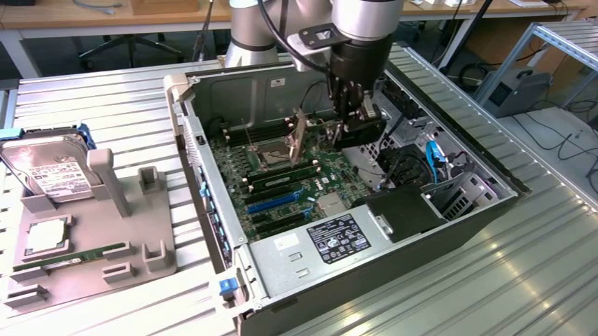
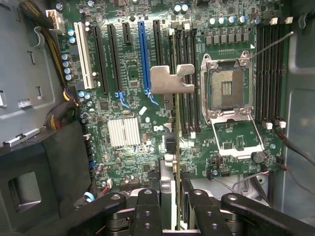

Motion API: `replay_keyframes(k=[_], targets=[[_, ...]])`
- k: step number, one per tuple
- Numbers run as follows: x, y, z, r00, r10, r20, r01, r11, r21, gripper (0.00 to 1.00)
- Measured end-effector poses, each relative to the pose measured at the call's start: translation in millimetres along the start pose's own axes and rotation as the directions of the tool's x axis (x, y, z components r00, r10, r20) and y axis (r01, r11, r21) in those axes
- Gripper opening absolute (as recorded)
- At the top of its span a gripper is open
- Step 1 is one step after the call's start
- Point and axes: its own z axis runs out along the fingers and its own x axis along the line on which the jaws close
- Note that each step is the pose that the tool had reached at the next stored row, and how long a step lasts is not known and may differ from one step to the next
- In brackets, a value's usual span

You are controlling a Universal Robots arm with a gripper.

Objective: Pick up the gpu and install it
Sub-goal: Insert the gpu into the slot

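The arm is reaching straight down from above, wrist vertical, its gripper [image 1: 352, 115] pointing downward with both black fingers [image 2: 147, 209] pinching in on the gpu [image 2: 173, 118].

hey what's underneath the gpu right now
The motherboard in the open computer case, with its blue slot and memory slots. The gripper holds the gpu edge-on above them.

The gpu [image 2: 173, 123] pairs a green circuit board with a pale matt metal bracket, over a glossy green motherboard [image 2: 138, 103] inside a grey metal computer case [image 1: 374, 280].
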Motion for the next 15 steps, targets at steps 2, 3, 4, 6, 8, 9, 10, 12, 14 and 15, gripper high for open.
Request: replay_keyframes(k=[2,3,4,6,8,9,10,12,14,15], targets=[[1.3,0.2,0.1,1.0,0.0,0.0,0.0,1.0,0.0,0.27],[1.9,0.3,0.1,1.0,0.0,0.0,0.0,1.0,0.0,0.27],[2.5,0.3,0.2,1.0,0.0,0.0,0.0,1.0,0.0,0.27],[3.7,0.4,0.3,1.0,0.0,0.0,0.0,1.0,0.0,0.27],[4.8,0.5,0.4,1.0,0.0,0.0,0.0,1.0,0.0,0.27],[5.3,0.6,0.5,1.0,0.0,0.0,0.0,1.0,0.0,0.27],[5.8,0.6,0.5,1.0,0.0,-0.0001,0.0,1.0,0.0,0.27],[6.8,0.6,0.7,1.0,0.0,0.0,0.0,1.0,0.0,0.27],[7.9,0.7,0.8,1.0,0.0,0.0001,0.0,1.0,0.0,0.27],[8.4,0.7,0.8,1.0,0.0,0.0,0.0,1.0,0.0,0.27]])
